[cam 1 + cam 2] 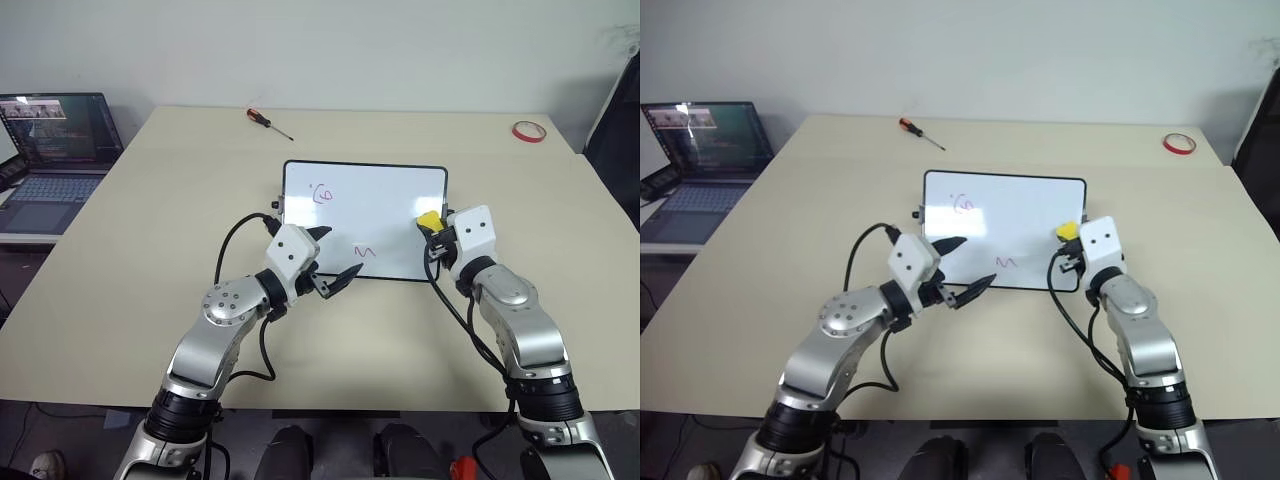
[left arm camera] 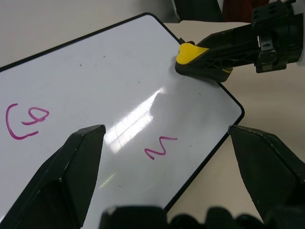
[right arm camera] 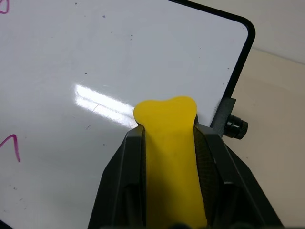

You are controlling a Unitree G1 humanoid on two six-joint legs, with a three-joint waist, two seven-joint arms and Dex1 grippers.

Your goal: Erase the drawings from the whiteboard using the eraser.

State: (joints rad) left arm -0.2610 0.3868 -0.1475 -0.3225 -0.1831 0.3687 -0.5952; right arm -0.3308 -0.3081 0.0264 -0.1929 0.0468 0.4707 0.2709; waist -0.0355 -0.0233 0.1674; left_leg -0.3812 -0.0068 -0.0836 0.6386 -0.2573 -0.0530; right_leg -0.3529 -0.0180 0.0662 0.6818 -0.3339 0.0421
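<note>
Yellow eraser (image 3: 170, 157) over whiteboard (image 1: 370, 200), drawings (image 1: 323, 194) remaining

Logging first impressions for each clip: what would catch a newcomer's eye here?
The whiteboard at the table's centre, bearing red drawings. Next, the yellow eraser pinched in the right hand over the board's right edge. The left hand hovers open at the near edge.

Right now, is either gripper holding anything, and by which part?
The right gripper pinches the yellow eraser by its long sides, one end sticking out. The left gripper is open and empty.
</note>
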